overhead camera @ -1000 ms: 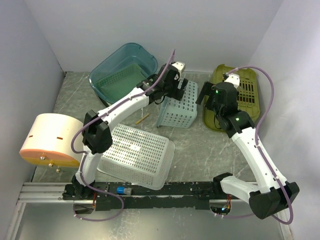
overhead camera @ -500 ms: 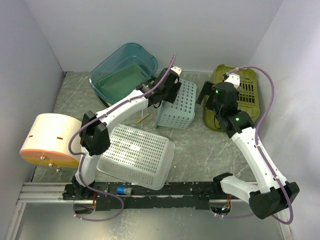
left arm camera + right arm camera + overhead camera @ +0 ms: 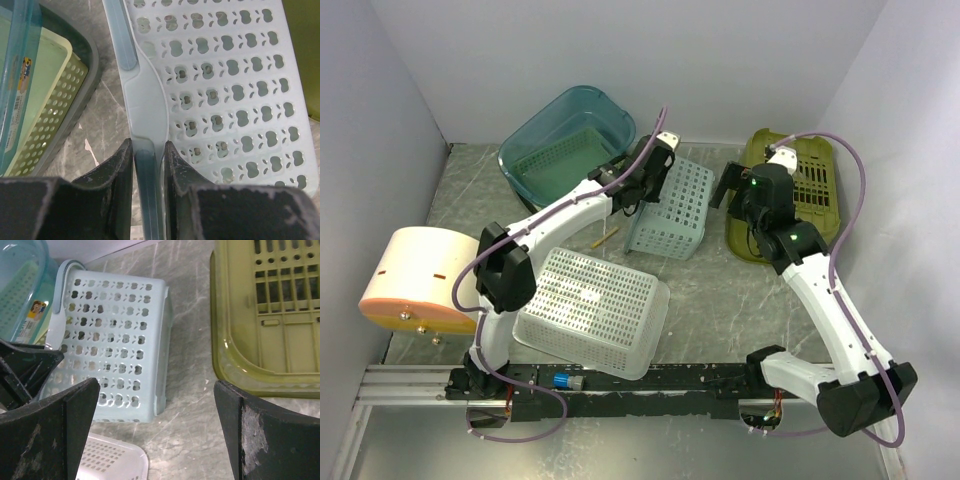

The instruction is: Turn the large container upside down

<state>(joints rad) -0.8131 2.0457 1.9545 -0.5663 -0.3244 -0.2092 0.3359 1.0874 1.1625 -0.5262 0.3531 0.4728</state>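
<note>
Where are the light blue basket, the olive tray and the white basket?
light blue basket (image 3: 672,214): top view, its perforated side wall.
olive tray (image 3: 231,356): right wrist view, its rounded near corner.
white basket (image 3: 592,300): top view, its perforated upper face.

The counter carries five containers in total. Four of them are perforated: one light blue basket, one white basket, one pale green basket and one olive crate. The fifth is one solid-walled, translucent teal tub, which holds the pale green basket. There are two other loose items: one cream drum-shaped object and one thin stick. Two robot arms are present: one left arm and one right arm. Each arm carries one purple cable, giving two cables: the left cable and the right cable.
</note>
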